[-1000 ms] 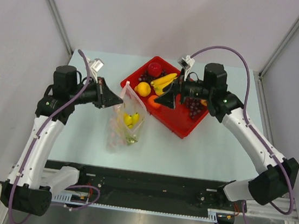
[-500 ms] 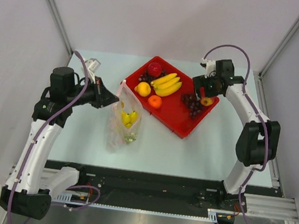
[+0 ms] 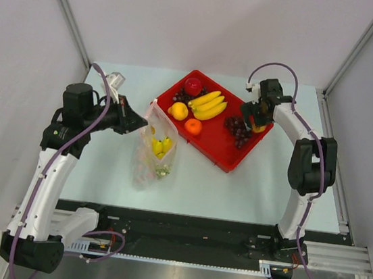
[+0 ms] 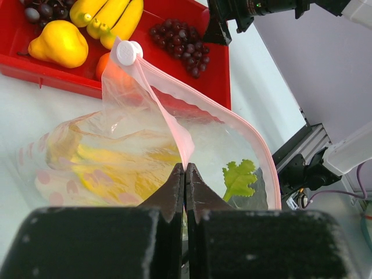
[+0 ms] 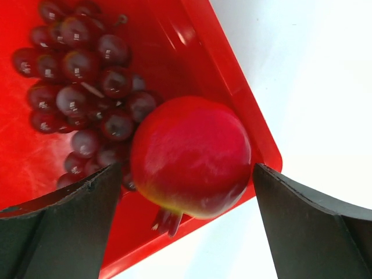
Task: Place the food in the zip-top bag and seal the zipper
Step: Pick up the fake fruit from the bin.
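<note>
Top external shows you the zip-top bag [image 3: 149, 165] on the table [image 3: 269, 184], just left of the red tray [image 3: 228, 165], with its mouth end lifted toward the left gripper [image 3: 136, 121]. In the left wrist view that gripper [image 4: 185, 172] is pinched fully closed on the zipper [image 4: 172, 123], holding the pink strip where it folds, while the white slider [image 4: 126, 52] stands at the raised far end. Through the clear plastic you can see a yellow fruit [image 4: 107, 171] and a green leafy stalk [image 4: 239, 178] already inside the bag. On the tray, bananas [image 3: 208, 105], a yellow pear, an orange [image 3: 193, 126] and a far apple [image 3: 193, 86] lie toward its left half, and the grapes [image 3: 237, 128] lie toward its right. The right gripper [image 3: 253, 116] hangs over the tray's right corner. In the right wrist view its jaws are spread wide, one finger on each side of the near apple [image 5: 192, 156], which sits in that corner touching the grapes [image 5: 87, 75]. You cannot tell whether the fingers [image 5: 64, 229] actually touch the apple's skin.
</note>
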